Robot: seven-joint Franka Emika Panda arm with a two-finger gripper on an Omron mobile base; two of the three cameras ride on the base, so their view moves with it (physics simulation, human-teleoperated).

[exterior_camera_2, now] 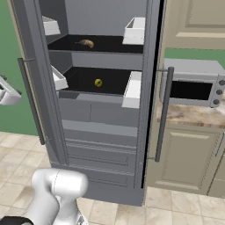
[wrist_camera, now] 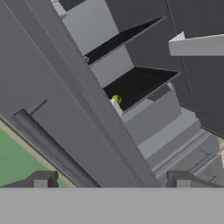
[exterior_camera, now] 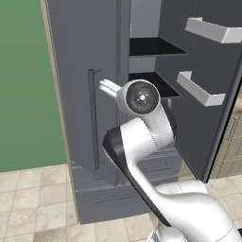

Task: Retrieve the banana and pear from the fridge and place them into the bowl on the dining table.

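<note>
Well past the spread jaws, pear (wrist_camera: pixel 116 99) on lower fridge (wrist_camera: pixel 144 118) shelf, banana (exterior_camera_2: pixel 86 43) above.

You have two black shelves in the fridge (exterior_camera_2: pixel 105 110). The banana (exterior_camera_2: pixel 86 43) lies on the upper shelf (exterior_camera_2: pixel 110 44). The pear (exterior_camera_2: pixel 98 82) sits on the lower shelf (exterior_camera_2: pixel 110 79).

green wall (exterior_camera: pixel 23 85), beige tile floor (exterior_camera: pixel 33 203), beige cabinets (exterior_camera_2: pixel 184 154), a steel microwave (exterior_camera_2: pixel 193 85) on the counter.

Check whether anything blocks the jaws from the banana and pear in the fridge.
The open left fridge door stands face-on between the gripper and the shelves; the pear peeks just past its edge. In the right base view, both fruits lie on uncluttered shelves.
</note>
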